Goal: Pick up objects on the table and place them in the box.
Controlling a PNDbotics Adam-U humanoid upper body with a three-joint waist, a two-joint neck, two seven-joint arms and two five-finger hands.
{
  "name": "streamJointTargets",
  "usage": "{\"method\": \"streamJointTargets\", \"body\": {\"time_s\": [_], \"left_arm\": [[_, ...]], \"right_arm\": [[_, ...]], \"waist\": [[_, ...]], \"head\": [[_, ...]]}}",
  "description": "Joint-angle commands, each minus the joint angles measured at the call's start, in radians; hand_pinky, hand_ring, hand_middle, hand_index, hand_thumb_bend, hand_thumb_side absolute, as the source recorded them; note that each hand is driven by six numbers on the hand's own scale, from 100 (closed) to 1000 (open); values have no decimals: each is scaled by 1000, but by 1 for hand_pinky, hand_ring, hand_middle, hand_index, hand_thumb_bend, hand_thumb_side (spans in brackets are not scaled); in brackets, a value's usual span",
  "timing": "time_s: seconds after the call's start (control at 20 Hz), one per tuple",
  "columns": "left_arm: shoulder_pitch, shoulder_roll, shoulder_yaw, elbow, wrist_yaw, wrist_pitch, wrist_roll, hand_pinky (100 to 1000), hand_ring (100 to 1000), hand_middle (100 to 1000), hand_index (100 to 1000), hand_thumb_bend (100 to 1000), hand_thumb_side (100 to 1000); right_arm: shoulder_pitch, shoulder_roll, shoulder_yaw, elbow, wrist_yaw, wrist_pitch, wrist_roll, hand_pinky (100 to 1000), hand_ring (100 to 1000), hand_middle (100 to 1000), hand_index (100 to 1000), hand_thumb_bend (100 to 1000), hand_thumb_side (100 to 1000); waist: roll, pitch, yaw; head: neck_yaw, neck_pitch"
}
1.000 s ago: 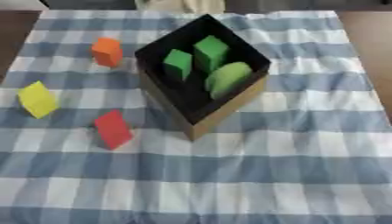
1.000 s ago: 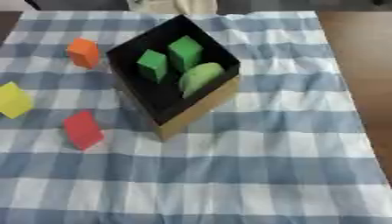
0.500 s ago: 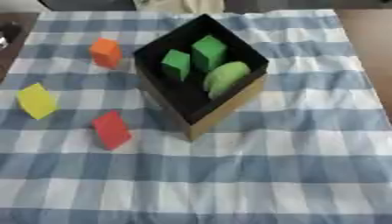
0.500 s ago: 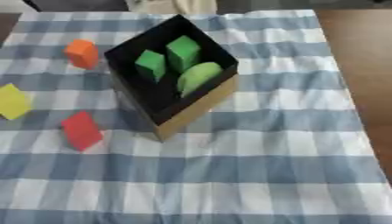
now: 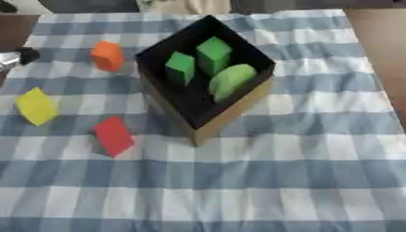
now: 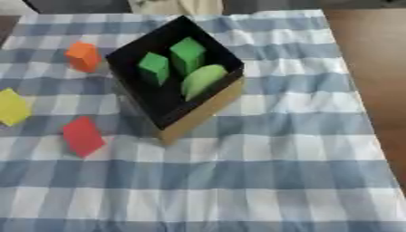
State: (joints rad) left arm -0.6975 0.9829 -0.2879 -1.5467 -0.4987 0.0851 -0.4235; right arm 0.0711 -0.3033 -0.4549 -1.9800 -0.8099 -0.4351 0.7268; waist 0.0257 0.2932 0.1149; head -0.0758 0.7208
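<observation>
A: Where is the box?
B: Near the middle of the checked cloth, set cornerwise, black inside with tan outer walls.

A: What is in it?
B: 2 green blocks standing side by side, and a paler green rounded piece leaning at the right inner wall.

A: And what is outside it?
B: 3 blocks, all on the cloth to its left. The orange block lies up by the box's far left side, the red block just beside its near left wall, and the yellow block well apart, toward the cloth's left edge.

A: Any hand in view?
B: Only a bit of the left hand, black and silver, at the left edge of the left eye view, level with the orange block. I cannot tell whether its fingers are spread or curled. It touches no block. The right hand shows nowhere.
</observation>
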Motion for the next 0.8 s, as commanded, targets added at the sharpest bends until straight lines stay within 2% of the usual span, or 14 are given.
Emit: {"method": "streamJointTargets", "body": {"time_s": [0.05,0.2,0.55,0.8], "left_arm": [[-22,18,-6,32,-14,4,-63,952,908,826,904,553,714],[-26,8,-18,75,-23,15,-99,968,917,826,902,600,693],[-45,-27,-43,193,-94,81,-153,978,921,812,884,631,739],[-56,-54,-58,282,-117,93,-182,977,919,809,872,661,740]], "right_arm": [[-1,-24,-3,-20,7,-128,136,978,1000,440,989,100,525],[-2,-21,-3,-20,10,-124,137,979,1000,438,990,100,525],[-4,-10,-5,-20,22,-112,137,983,1000,433,993,100,525],[-6,-4,-7,-20,32,-104,134,986,1000,428,994,100,524]], "waist": [[15,-31,-2],[15,-31,-5],[18,-27,-11],[20,-25,-16]], "head": [[5,5],[8,8],[16,13],[21,18]]}}
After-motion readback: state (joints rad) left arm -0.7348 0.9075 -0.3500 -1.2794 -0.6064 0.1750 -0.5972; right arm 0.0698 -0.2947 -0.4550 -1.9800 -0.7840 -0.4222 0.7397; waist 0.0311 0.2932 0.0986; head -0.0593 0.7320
